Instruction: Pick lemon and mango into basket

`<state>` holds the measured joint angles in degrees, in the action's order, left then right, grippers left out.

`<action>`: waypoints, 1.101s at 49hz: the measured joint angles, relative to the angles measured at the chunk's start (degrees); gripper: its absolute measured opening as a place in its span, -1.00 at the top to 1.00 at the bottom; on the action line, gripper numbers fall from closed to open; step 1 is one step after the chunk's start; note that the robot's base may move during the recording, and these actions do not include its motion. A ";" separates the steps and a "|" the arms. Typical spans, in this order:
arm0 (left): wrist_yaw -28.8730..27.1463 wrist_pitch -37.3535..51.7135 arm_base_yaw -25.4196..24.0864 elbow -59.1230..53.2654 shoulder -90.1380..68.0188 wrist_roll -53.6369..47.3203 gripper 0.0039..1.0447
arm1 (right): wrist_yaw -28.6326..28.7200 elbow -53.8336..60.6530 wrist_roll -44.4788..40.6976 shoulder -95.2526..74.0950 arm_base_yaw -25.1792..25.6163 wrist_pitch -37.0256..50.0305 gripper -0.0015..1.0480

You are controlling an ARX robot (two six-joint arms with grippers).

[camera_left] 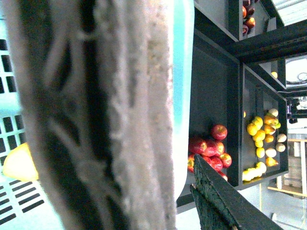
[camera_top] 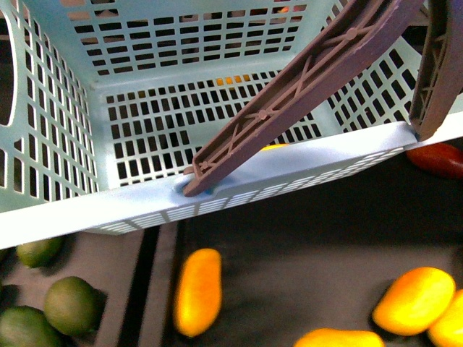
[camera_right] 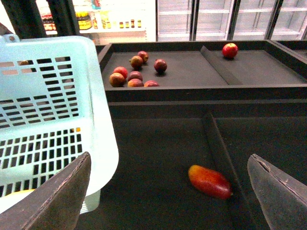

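Observation:
The pale teal basket [camera_top: 65,123] fills the top of the front view, and its brown handle [camera_top: 304,94] slants across it. My left gripper [camera_left: 158,196] is shut on the basket's handle [camera_left: 96,115], which blurs large in the left wrist view; one dark finger [camera_left: 220,201] shows. A yellow pointed fruit, seemingly the lemon [camera_left: 19,163], lies inside the basket, mostly hidden. An orange-yellow mango [camera_top: 197,291] lies on the black tray below the basket rim. My right gripper [camera_right: 169,160] is open and empty beside the basket [camera_right: 48,120], above a red-orange long fruit [camera_right: 209,181].
More mangoes [camera_top: 414,298] lie at the front right and dark green fruits [camera_top: 71,305] at the front left. A divider [camera_right: 218,148] splits the black tray. Red and dark round fruits [camera_right: 136,72] lie in the far tray. Apples [camera_left: 208,148] and yellow fruits [camera_left: 259,139] fill distant bins.

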<state>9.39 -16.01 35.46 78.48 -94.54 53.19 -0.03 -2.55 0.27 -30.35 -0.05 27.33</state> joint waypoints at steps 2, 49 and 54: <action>-0.24 0.00 0.00 0.02 0.00 -0.26 0.45 | 0.02 0.04 0.00 0.02 0.00 0.00 -0.83; -0.61 0.04 -0.11 0.02 0.04 -0.24 0.45 | -13.55 -20.11 55.71 -74.23 11.21 -8.17 -0.83; -0.39 0.04 -0.11 0.02 0.04 -0.20 0.45 | -13.66 -22.01 56.54 -80.48 11.21 -6.56 -0.83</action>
<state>8.99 -15.97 35.35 78.50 -94.50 52.99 -13.69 -24.56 56.82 -110.83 11.16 20.78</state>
